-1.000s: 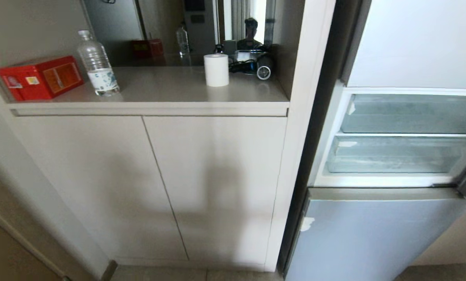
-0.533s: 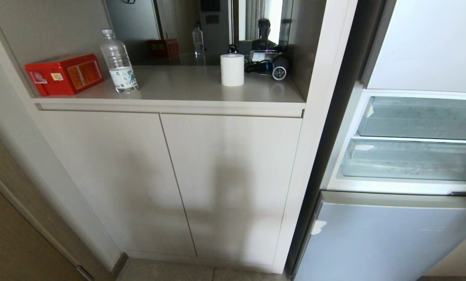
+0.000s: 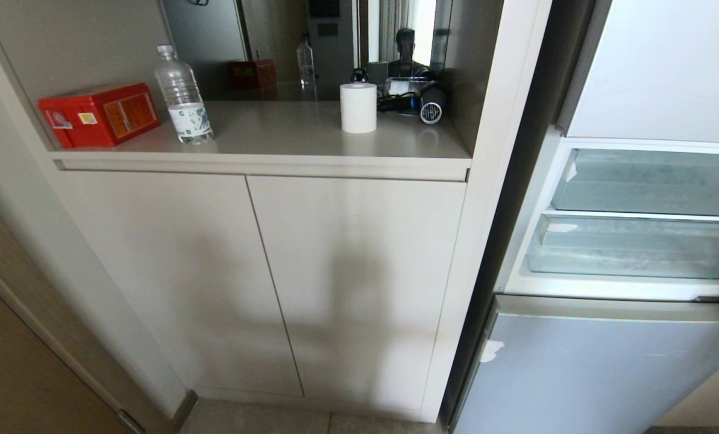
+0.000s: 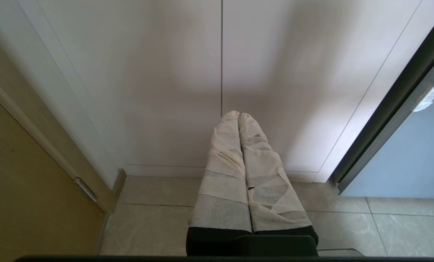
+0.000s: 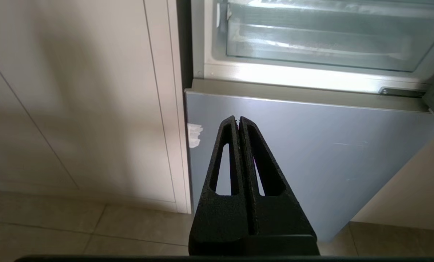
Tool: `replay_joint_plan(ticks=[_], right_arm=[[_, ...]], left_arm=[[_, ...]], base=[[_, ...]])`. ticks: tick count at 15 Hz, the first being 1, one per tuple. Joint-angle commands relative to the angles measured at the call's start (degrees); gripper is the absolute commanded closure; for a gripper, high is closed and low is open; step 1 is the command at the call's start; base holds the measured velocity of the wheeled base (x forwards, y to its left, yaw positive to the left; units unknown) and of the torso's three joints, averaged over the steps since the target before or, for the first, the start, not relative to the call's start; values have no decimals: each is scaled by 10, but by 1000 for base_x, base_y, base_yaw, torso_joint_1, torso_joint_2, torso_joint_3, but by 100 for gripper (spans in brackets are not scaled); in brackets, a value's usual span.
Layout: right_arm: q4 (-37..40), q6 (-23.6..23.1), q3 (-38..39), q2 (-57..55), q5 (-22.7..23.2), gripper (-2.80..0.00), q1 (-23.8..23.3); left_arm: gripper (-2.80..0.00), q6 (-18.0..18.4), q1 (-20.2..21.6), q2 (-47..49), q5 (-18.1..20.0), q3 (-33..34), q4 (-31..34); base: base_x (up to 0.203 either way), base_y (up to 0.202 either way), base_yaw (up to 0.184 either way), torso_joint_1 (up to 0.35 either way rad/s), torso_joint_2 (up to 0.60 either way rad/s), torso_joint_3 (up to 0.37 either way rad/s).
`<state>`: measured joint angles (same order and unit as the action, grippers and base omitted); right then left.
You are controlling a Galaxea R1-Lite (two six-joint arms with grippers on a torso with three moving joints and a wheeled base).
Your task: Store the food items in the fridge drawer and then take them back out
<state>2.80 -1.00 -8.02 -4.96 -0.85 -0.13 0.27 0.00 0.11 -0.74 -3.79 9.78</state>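
We face a beige cabinet (image 3: 263,283) with the open fridge (image 3: 630,289) to our right. Two clear drawers sit stacked in the open compartment, both pushed in; the fridge drawer (image 3: 636,247) we take as the task's is the lower one, though we cannot be sure which is meant. It looks empty from here. No fruit or other food shows in any view. On the cabinet counter (image 3: 299,135) stand a red box (image 3: 97,114), a water bottle (image 3: 183,96), a paper roll (image 3: 358,107) and a hair dryer (image 3: 428,105).

Neither arm shows from the head. The left gripper (image 4: 238,115), wrapped in pale tape, points at the cabinet doors low near the floor, its fingers pressed together and empty. The right gripper (image 5: 237,118) has its black fingers together too, holding nothing, and aims at the grey lower fridge door (image 5: 311,153) just under the drawers.

The step in hand looks like the approach. To do it well we would square up to the fridge, raise the right gripper to the drawer's front lip, and spread the fingers before reaching, keeping clear of the fridge door's edge at far right.

Compared with a second ago, everything in the head view has shifted rightward, so the camera moved, not the things; over the last half second it is unchanged.
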Motion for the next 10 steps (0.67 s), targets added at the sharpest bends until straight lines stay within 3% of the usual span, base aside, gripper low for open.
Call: replay_joint_plan(ticks=[1, 5, 10], right_arm=[[-1, 6, -48, -102, 0, 0, 0], [-53, 54, -163, -375, 13, 0, 1], [-247, 80, -203, -664, 26, 0, 3]], left_arm=[[0, 0, 0, 0, 0, 0, 1], [0, 0, 0, 0, 0, 0, 1], [0, 0, 0, 0, 0, 0, 1]], base=[[0, 0, 0, 0, 0, 0], [0, 0, 0, 0, 0, 0], [0, 0, 0, 0, 0, 0]])
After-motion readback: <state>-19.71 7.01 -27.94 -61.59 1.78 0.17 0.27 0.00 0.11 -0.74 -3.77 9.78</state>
